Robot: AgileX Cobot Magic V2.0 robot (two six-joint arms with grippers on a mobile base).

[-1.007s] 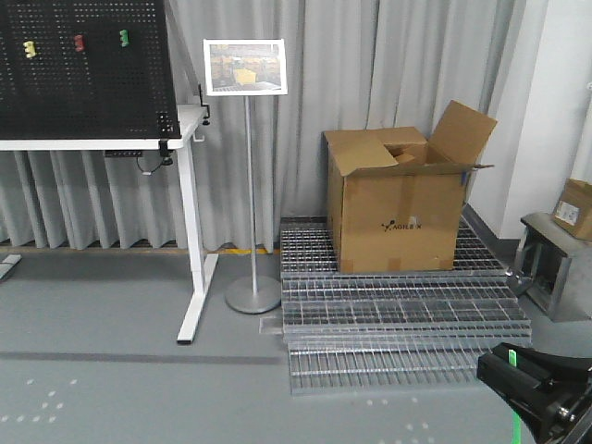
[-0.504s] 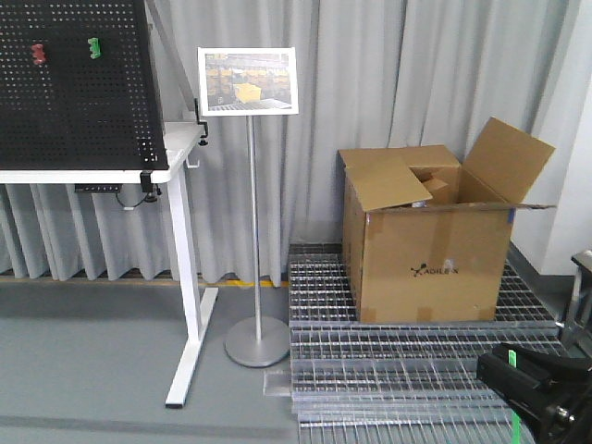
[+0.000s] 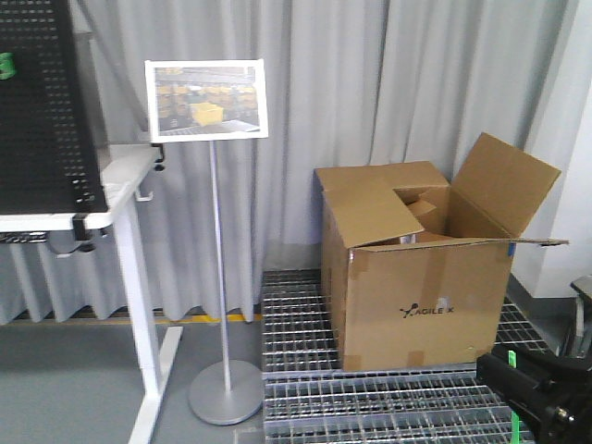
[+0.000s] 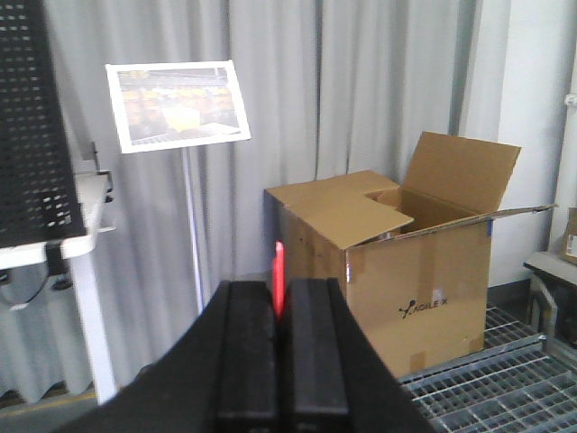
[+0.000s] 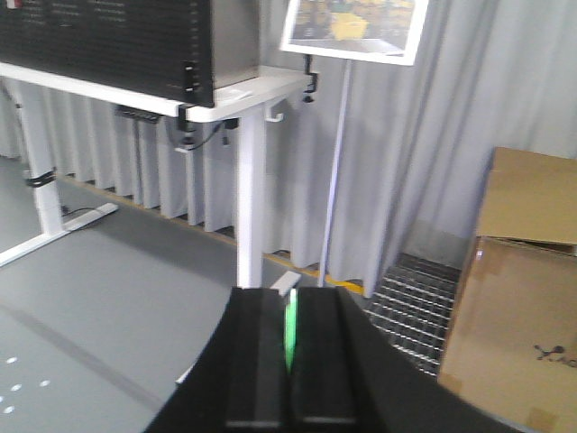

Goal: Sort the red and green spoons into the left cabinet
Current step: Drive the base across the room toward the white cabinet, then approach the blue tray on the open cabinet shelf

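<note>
The left gripper point(image 4: 280, 290) is clamped on the red spoon point(image 4: 279, 266), whose thin stem pokes out toward 12 o'clock between the closed jaws. The right gripper point(image 5: 290, 298) pinches the green spoon point(image 5: 289, 338) likewise. Both spoons look light, slick and slightly bendy, so a gentle mid-handle hold seems safest. The left cabinet is out of view; a cardboard box point(image 4: 424, 271) sits at 3 o'clock.

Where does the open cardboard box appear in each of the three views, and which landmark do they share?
Exterior front-facing: the box stands right of centre.
Left wrist-mounted: the box is right of centre.
Right wrist-mounted: the box is cut by the right edge.
Shared landmark: the picture sign on its pole, left of the box everywhere.
</note>
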